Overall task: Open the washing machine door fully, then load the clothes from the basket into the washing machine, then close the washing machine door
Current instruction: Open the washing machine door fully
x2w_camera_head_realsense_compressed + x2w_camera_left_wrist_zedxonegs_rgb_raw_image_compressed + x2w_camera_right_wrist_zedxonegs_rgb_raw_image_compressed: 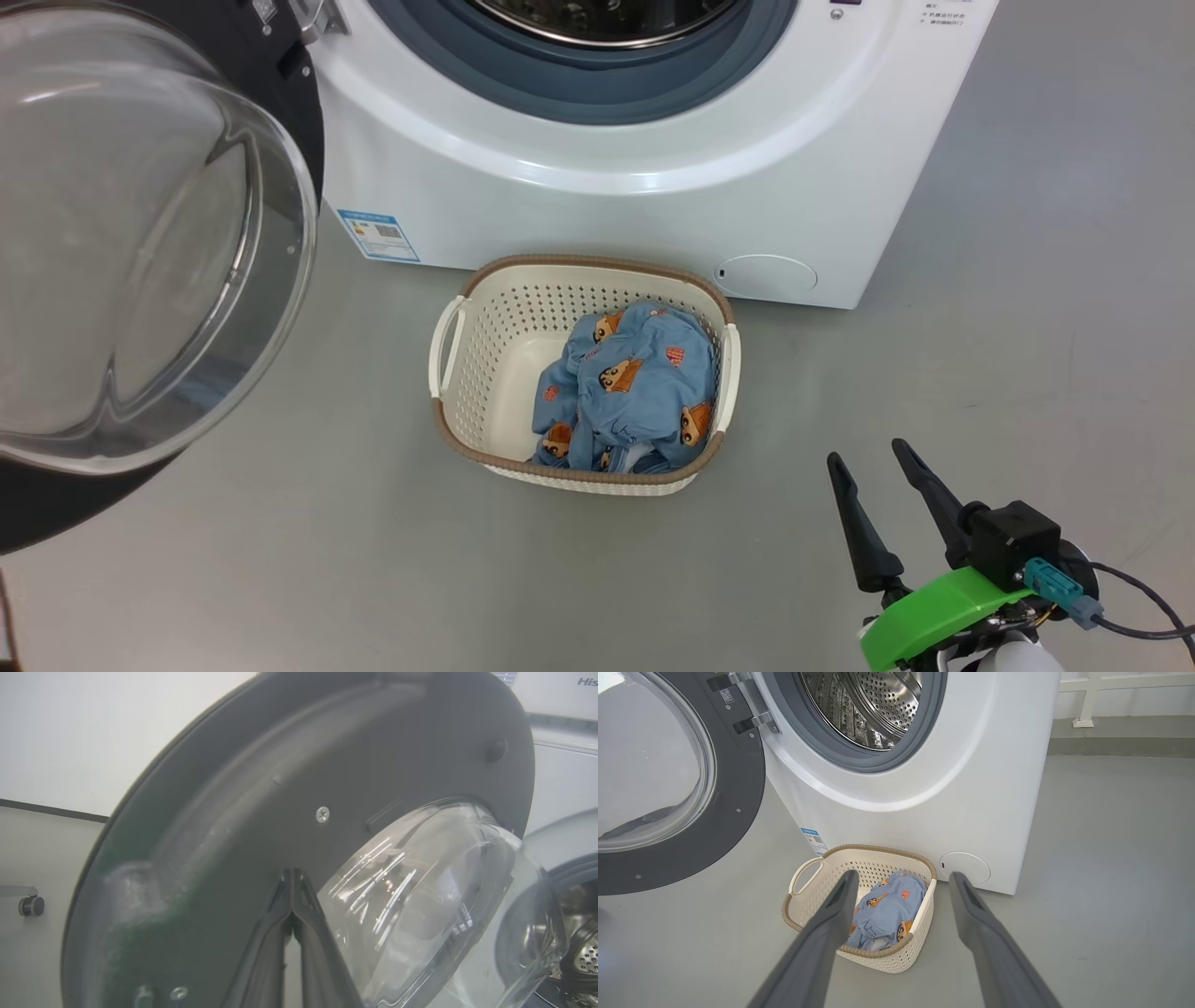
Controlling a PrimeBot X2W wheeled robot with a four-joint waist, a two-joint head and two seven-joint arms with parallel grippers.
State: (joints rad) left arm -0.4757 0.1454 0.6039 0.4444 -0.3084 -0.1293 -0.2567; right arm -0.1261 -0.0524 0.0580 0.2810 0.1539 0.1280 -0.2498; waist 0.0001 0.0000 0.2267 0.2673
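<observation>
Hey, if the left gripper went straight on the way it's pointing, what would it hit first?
The washing machine door: the shut left gripper points at its dark inner rim, beside the glass window. Whether the tips already touch it is unclear.

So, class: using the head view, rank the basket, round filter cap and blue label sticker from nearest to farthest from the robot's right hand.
1. basket, floor, left of the right hand.
2. round filter cap, lower right of the washing machine.
3. blue label sticker, its lower left.
</observation>
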